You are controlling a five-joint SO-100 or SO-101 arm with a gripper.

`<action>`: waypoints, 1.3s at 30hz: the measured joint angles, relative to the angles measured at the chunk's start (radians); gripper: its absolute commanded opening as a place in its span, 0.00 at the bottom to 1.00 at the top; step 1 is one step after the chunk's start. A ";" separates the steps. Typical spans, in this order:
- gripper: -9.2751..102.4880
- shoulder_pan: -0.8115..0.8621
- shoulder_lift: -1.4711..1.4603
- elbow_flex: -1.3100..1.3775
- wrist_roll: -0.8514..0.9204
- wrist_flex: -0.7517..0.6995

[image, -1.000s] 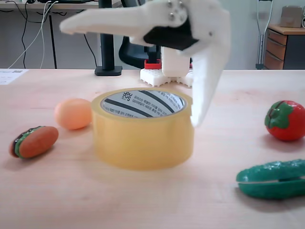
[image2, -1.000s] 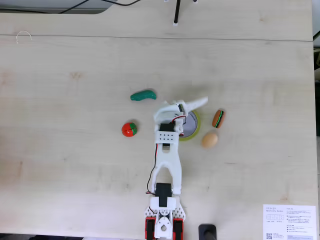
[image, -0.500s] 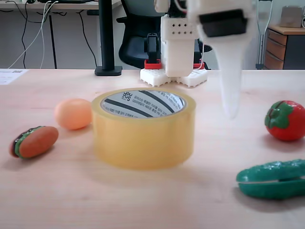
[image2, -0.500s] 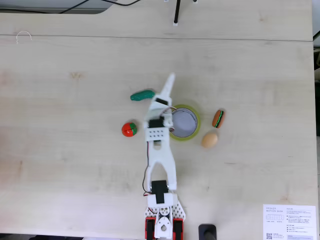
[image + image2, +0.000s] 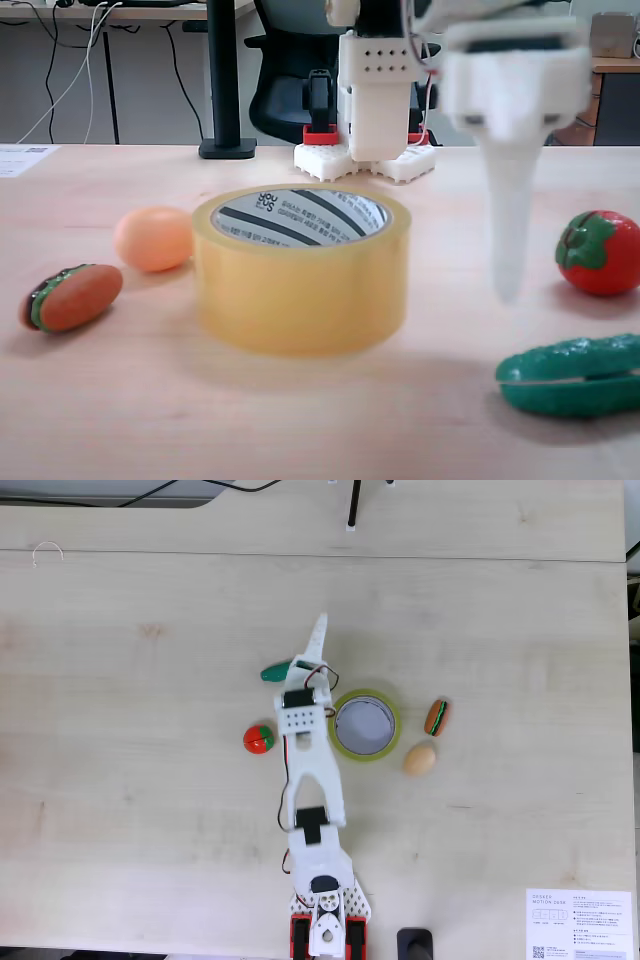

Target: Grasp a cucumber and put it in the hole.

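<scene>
The dark-green bumpy cucumber (image 5: 575, 375) lies on the table at the front right of a fixed view. From above, in the other fixed view, the cucumber (image 5: 275, 672) lies left of the tape roll, its right end under the arm. The hole (image 5: 300, 218) is the round opening of the yellowish tape roll (image 5: 300, 285); from above the hole (image 5: 365, 723) is unoccupied. My gripper (image 5: 510, 180) hangs above and behind the cucumber, one white finger pointing down. From above, my gripper (image 5: 310, 648) is open and holds nothing, its other finger reaching past the cucumber.
A red tomato toy (image 5: 600, 252) sits right of the gripper, behind the cucumber. An orange egg (image 5: 153, 238) and an orange-brown toy with green trim (image 5: 70, 297) lie left of the roll. The arm's base (image 5: 365, 150) stands behind the roll.
The arm swung off the tape roll toward the cucumber: rightward in the side view, leftward from above. The gripper stays open and the objects have not moved.
</scene>
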State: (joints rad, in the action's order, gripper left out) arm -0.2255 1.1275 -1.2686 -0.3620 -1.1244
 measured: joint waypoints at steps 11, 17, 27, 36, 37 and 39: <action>0.70 -0.051 -0.356 0.552 0.067 -0.390; 0.57 -0.075 -0.420 0.681 0.067 -0.442; 0.34 -0.083 -0.482 0.730 0.067 -0.445; 0.24 -0.083 -0.554 0.818 0.067 -0.445; 0.24 -0.083 -0.563 0.836 0.067 -0.446; 0.22 -0.083 -0.577 0.862 0.067 -0.449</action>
State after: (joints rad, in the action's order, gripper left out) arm -0.3083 0.5507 -0.4065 -0.2945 -1.5739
